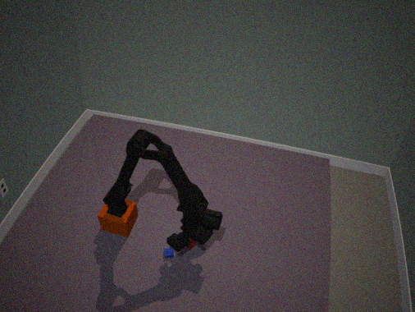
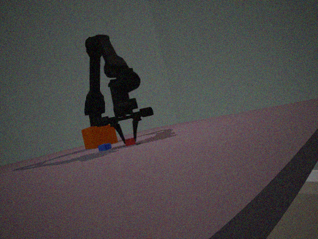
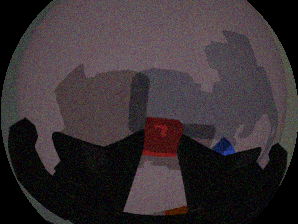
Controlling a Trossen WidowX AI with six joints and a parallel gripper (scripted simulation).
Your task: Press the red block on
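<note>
Red block: the piece to be moved, this red block (image 1: pixel 192 245) (image 2: pixel 130 142) (image 3: pixel 163 136) sits low at the pinkish surface (image 1: pixel 266 226) (image 2: pixel 157 176) (image 3: pixel 100 40), between the fingertips; any lift off it is too slight to make out.
Gripper: the gripper (image 1: pixel 191 245) (image 2: pixel 130 141) (image 3: pixel 163 135) points down, its fingers clamped on the red block, one against each side in the wrist view. How firm the grip is cannot be told.
Blue block: the blue block (image 1: pixel 168 253) (image 2: pixel 104 147) (image 3: pixel 224 147) lies to the left of the red one and a little nearer in the top view, apart from it, with nothing stacked on it.
Black arm: the black arm (image 1: pixel 176 172) (image 2: pixel 95 72) rises from its orange base (image 1: pixel 116 225) (image 2: pixel 98 137) (image 3: pixel 176 210), on the left, and bends over to the blocks.
Done: the reach is made and the fingers have the block; the grasp looks to be at its very start.
Left to do: the lift, the carry leftward, the lining up over the blue block, the firm press until it clicks, and the release. Most of the task remains.
Next move: probably a straight rise, high enough for the red block to clear the top of the blue one.
Risk: a weak or off-centre grip could let the red block turn under the press, and a crooked meeting might keep it from clicking.
Containers: none in any view, so nothing is held in one; both blocks are out in the open.
</note>
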